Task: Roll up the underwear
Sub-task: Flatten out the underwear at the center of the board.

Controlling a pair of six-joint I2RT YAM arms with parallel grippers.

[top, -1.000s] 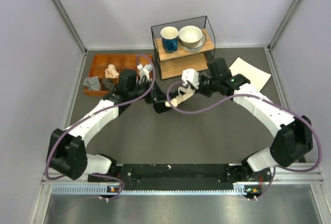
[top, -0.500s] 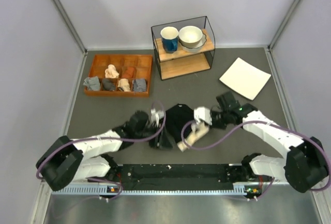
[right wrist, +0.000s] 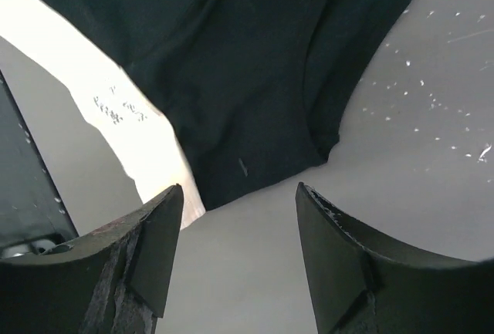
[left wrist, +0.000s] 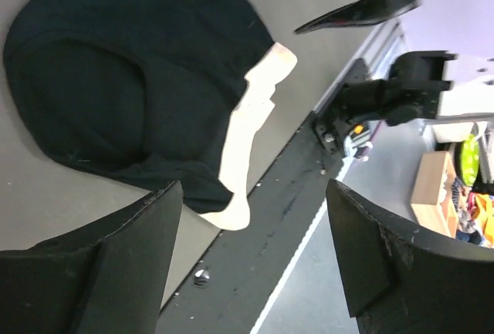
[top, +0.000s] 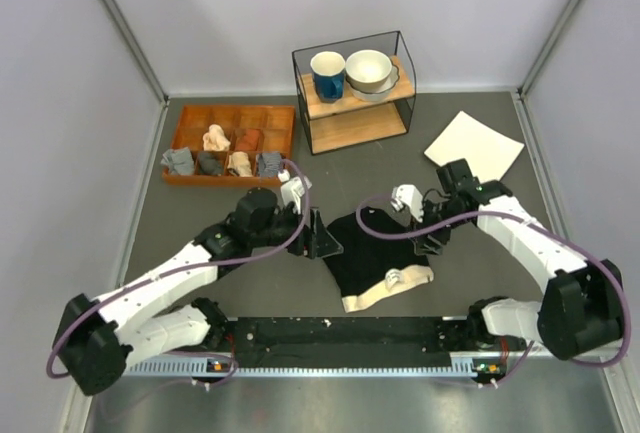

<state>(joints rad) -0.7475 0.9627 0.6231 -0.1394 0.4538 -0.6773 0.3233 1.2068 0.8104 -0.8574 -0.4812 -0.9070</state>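
The underwear (top: 368, 255) lies spread flat on the grey table, black with its cream waistband (top: 385, 289) toward the near edge. It also fills the left wrist view (left wrist: 131, 79) and the right wrist view (right wrist: 255, 64). My left gripper (top: 322, 238) hovers just off its left side, open, with nothing between the fingers (left wrist: 255, 253). On the garment's right side my right gripper (top: 428, 241) also stands open and empty (right wrist: 239, 261), above bare table beside the fabric's edge.
A wooden tray (top: 180, 141) with several small rolled garments sits at the back left. A wire shelf (top: 355, 128) holding a blue mug and bowls stands at the back centre. A white square plate (top: 473, 143) lies at the back right.
Both grippers brought the underwear down toward the near edge, opened and let it go. It now lies flat, and both arms have drawn back to its sides.
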